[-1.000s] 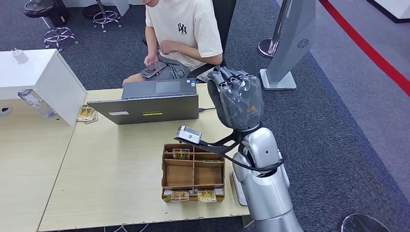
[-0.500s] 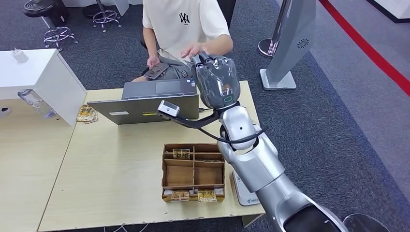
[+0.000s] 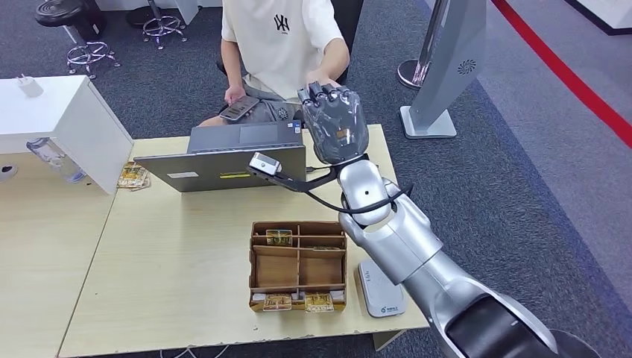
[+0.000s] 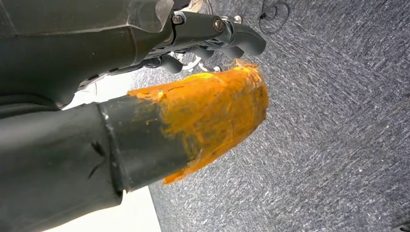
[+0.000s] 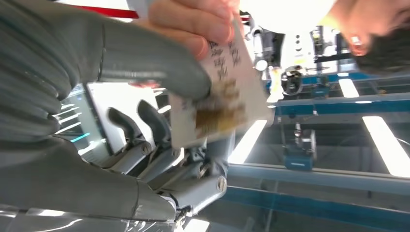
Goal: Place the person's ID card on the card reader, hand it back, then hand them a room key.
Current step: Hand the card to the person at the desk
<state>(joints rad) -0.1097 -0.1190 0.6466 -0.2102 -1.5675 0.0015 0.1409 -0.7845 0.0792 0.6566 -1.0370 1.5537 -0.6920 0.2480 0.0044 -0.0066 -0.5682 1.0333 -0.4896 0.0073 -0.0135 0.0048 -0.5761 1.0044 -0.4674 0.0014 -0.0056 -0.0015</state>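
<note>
The right hand is pinching the card between thumb and fingers while the person's fingers are closing on its far edge: handover under way. Next, it needs to let go.

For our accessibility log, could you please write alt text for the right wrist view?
The robot's right hand pinches a pale printed card under its thumb while a person's fingers grip the card's far end. Behind them are blurred ceiling lights and blue beams.
</note>
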